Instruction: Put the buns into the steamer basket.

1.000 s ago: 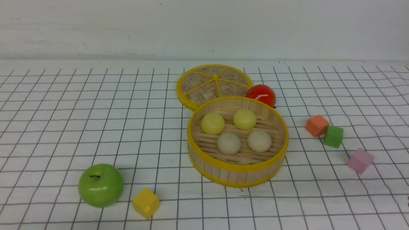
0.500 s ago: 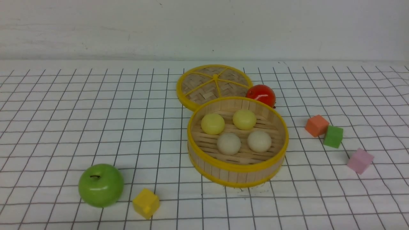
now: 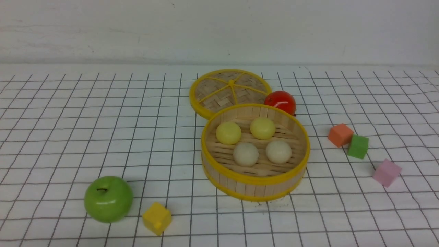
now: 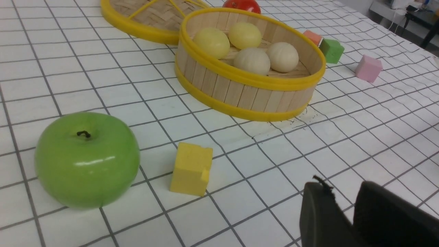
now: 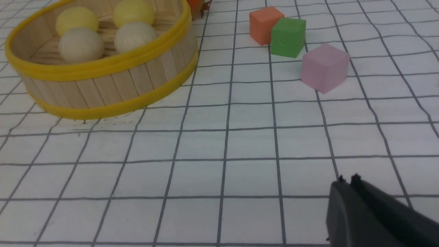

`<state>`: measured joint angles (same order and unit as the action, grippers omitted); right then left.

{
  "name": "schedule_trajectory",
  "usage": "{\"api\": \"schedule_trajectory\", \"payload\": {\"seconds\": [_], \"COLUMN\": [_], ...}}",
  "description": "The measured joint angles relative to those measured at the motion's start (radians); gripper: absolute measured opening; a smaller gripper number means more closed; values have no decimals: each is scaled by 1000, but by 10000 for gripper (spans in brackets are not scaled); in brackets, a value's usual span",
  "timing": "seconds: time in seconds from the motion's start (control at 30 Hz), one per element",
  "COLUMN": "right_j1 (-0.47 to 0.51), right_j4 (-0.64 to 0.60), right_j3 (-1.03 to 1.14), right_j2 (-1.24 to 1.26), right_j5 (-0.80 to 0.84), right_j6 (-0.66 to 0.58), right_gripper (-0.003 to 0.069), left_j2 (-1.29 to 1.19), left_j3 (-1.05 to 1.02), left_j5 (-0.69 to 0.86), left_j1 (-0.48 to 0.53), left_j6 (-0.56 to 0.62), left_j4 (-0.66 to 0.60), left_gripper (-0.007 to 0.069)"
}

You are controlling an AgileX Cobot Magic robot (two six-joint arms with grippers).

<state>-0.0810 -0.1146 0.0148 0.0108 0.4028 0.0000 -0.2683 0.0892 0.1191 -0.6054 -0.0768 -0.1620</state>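
Note:
The steamer basket [image 3: 255,180] stands right of the table's middle. Inside it lie two pale yellow buns [image 3: 228,132] [image 3: 262,128] at the back and two cream-white buns [image 3: 245,154] [image 3: 278,151] in front. Neither gripper shows in the front view. In the left wrist view my left gripper [image 4: 343,187] hangs open over bare cloth, nothing between its fingers, well short of the basket [image 4: 247,77]. In the right wrist view my right gripper [image 5: 348,180] is shut and empty over the cloth, away from the basket [image 5: 99,65].
A flat woven lid [image 3: 228,90] lies behind the basket, with a red tomato [image 3: 280,101] beside it. A green apple [image 3: 108,198] and a yellow cube [image 3: 157,218] sit at the front left. Orange [image 3: 340,134], green [image 3: 357,146] and pink [image 3: 386,172] cubes lie to the right.

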Motion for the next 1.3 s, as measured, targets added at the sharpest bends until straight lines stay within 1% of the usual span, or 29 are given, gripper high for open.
{"api": "schedule_trajectory", "payload": {"seconds": [0.4, 0.57, 0.63, 0.7, 0.73, 0.77, 0.8, 0.83, 0.87, 0.9, 1.0, 1.07, 1.13, 1.3], "right_j1": [0, 0, 0, 0, 0, 0, 0, 0, 0, 0, 0, 0, 0, 0], "right_j4": [0, 0, 0, 0, 0, 0, 0, 0, 0, 0, 0, 0, 0, 0], "right_j3": [0, 0, 0, 0, 0, 0, 0, 0, 0, 0, 0, 0, 0, 1], "right_j2": [0, 0, 0, 0, 0, 0, 0, 0, 0, 0, 0, 0, 0, 0], "right_j5": [0, 0, 0, 0, 0, 0, 0, 0, 0, 0, 0, -1, -1, -2], "right_j6": [0, 0, 0, 0, 0, 0, 0, 0, 0, 0, 0, 0, 0, 0], "right_gripper": [3, 8, 10, 11, 11, 11, 11, 11, 11, 11, 12, 13, 14, 15], "left_j2": [0, 2, 16, 58, 63, 110, 144, 151, 178, 233, 278, 279, 279, 279], "left_j3": [0, 0, 0, 0, 0, 0, 0, 0, -1, -8, -67, -95, -118, -120], "left_j5": [0, -45, -64, -75, -75, -58, -35, -23, 4, 51, 144, 174, 256, 268], "left_j1": [0, 14, 57, 175, 175, 268, 338, 349, 393, 470, 563, 579, 590, 590], "left_j6": [0, 27, 24, -1, -4, -23, -31, -34, -39, -42, -48, -49, -56, -73], "left_j4": [0, 51, 53, 48, 48, 46, 46, 46, 46, 46, 34, 21, -12, -36], "left_gripper": [165, 162, 139, 85, 78, 33, -4, -10, -13, -13, -13, -13, -13, -13]}}
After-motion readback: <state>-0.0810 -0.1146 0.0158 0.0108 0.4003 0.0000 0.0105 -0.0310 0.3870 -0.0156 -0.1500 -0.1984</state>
